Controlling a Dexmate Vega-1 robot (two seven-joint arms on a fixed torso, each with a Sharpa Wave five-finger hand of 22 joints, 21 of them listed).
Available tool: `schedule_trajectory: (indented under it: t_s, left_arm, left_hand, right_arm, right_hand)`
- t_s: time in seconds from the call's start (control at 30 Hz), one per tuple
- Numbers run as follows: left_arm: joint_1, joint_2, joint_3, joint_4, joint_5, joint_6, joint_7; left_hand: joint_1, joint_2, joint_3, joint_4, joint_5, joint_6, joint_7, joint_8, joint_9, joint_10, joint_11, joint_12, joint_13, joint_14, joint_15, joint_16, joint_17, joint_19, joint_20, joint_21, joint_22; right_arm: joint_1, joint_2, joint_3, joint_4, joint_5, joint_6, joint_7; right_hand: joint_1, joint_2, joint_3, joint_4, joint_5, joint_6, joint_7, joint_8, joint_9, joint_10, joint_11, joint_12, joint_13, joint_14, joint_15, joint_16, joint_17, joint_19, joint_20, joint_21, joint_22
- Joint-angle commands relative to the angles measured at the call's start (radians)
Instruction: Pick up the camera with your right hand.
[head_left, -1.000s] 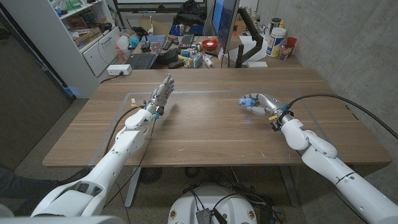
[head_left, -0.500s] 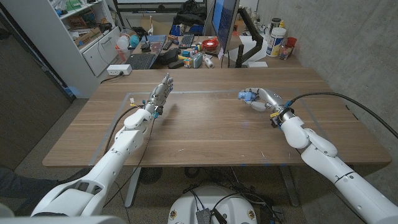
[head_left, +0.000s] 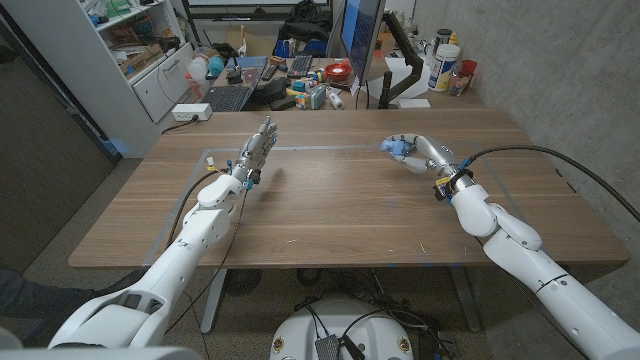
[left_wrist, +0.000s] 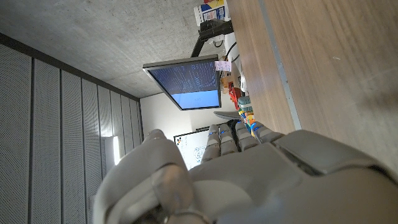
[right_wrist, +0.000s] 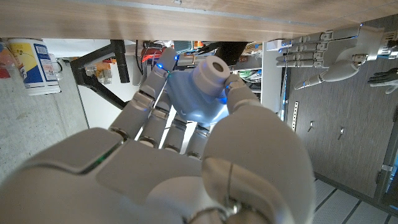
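My right hand (head_left: 418, 152) grips a small light-blue toy camera (head_left: 398, 148) and holds it above the wooden table (head_left: 340, 200) at the right of the middle. In the right wrist view the camera (right_wrist: 198, 93) sits between the fingers and thumb of the right hand (right_wrist: 186, 155), its round lens turned out. My left hand (head_left: 258, 150) stands over the table's far left part with fingers straight and together, holding nothing; the left wrist view looks along the palm side of the left hand (left_wrist: 249, 180).
A monitor (head_left: 362, 35) on an arm, jars (head_left: 447, 62) and a cluttered side desk (head_left: 270, 80) stand beyond the table's far edge. A white shelf unit (head_left: 150, 50) is at the far left. A concrete wall runs along the right side.
My right hand has risen higher above the table and moved slightly farther away, carrying the blue camera with it. The left arm has stayed put.
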Motion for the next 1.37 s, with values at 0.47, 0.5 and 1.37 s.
schedule_trajectory:
  t_s: [0.47,0.5,1.37]
  left_arm:
    - [0.001,0.004,0.0,-0.007,0.001,-0.004,-0.003]
    - [0.001,0.004,0.0,-0.007,0.001,-0.005,-0.003]
    - [-0.003,0.013,-0.002,-0.014,0.006,-0.007,-0.003]
  left_hand:
    - [0.004,0.004,0.002,0.004,0.002,0.01,0.002,0.004,0.004,0.004,-0.002,0.004,0.005,0.003,0.003,0.003,0.004,-0.004,0.005,0.008,0.002]
    - [0.004,0.004,0.002,0.004,0.001,0.01,0.002,0.004,0.004,0.004,-0.003,0.004,0.005,0.003,0.002,0.003,0.004,-0.004,0.005,0.008,0.002]
    - [0.004,0.004,0.003,0.004,0.001,0.013,0.003,0.004,0.004,0.005,0.001,0.004,0.005,0.005,0.004,0.004,0.004,-0.004,0.006,0.008,0.002]
  right_arm:
    - [0.043,0.047,0.007,0.072,0.054,0.133,-0.047]
    - [0.046,0.048,0.006,0.076,0.056,0.139,-0.047]
    - [0.077,0.085,0.005,0.128,0.066,0.219,-0.081]
  right_hand:
    - [0.006,0.016,0.0,0.004,-0.007,0.016,-0.001,-0.003,0.007,0.019,0.002,0.009,0.003,0.008,-0.107,0.004,0.006,0.015,-0.011,0.007,0.002]
    - [0.006,0.016,-0.001,0.003,-0.007,0.017,-0.001,-0.003,0.007,0.022,0.002,0.009,0.003,0.009,-0.107,0.004,0.006,0.015,-0.011,0.007,0.002]
    - [0.01,0.023,-0.004,0.005,-0.016,0.025,0.002,-0.008,0.008,0.035,0.004,0.01,0.003,0.022,-0.114,0.004,0.009,0.02,-0.018,0.009,0.002]
